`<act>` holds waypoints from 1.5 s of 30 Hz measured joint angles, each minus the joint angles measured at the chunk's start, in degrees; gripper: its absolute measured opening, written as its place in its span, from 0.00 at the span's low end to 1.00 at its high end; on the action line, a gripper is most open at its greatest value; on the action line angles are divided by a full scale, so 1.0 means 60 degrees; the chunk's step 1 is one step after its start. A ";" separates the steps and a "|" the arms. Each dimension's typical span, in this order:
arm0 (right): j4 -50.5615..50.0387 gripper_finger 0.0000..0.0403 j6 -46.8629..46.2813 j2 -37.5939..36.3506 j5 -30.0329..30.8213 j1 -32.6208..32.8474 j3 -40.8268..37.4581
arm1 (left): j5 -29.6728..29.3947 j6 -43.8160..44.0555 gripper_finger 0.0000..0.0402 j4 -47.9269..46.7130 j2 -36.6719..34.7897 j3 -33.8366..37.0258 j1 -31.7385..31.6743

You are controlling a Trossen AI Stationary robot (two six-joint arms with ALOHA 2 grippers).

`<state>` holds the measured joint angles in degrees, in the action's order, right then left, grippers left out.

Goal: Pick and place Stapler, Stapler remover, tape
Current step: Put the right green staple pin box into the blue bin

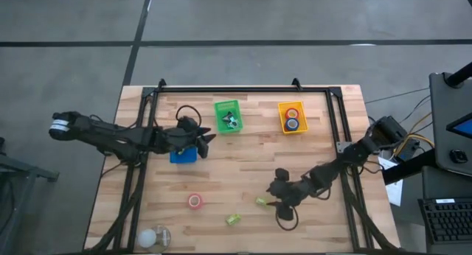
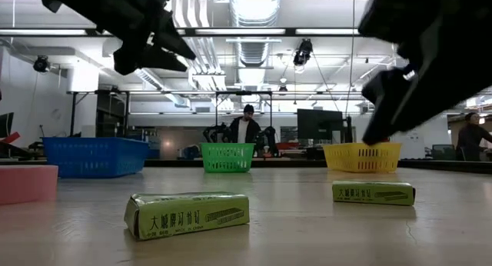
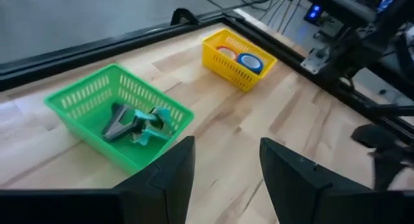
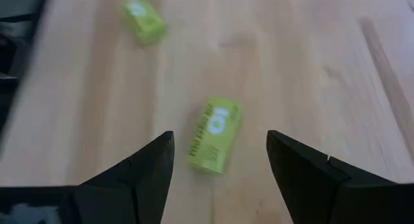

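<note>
My left gripper (image 3: 223, 162) is open and hangs in the air above the blue basket (image 1: 183, 155), pointing toward the green basket (image 3: 119, 114), which holds stapler removers (image 3: 139, 120). The yellow basket (image 3: 238, 56) holds a red and a blue tape roll (image 3: 249, 61). My right gripper (image 4: 220, 160) is open and hovers just short of a small green printed box (image 4: 215, 134) lying flat on the table; its fingers touch nothing. A second green box (image 1: 233, 219) and a red tape roll (image 1: 195, 201) lie on the near part of the table.
A pale round object (image 1: 155, 236) sits at the near left corner. A black frame (image 1: 243, 89) borders the table's far edge and sides. The three baskets stand in a row across the far half. People (image 2: 246, 129) are in the room beyond the table.
</note>
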<state>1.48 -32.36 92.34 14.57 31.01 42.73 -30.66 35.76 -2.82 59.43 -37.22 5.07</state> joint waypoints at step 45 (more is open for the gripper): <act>0.0982 0.10 0.2748 0.1583 0.1432 -0.0392 0.0857 | 0.3066 -0.2883 0.44 0.4101 0.2624 0.0012 0.0519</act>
<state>7.37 -15.87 101.84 23.16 28.65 47.88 -12.26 18.46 21.79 75.17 -37.15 8.18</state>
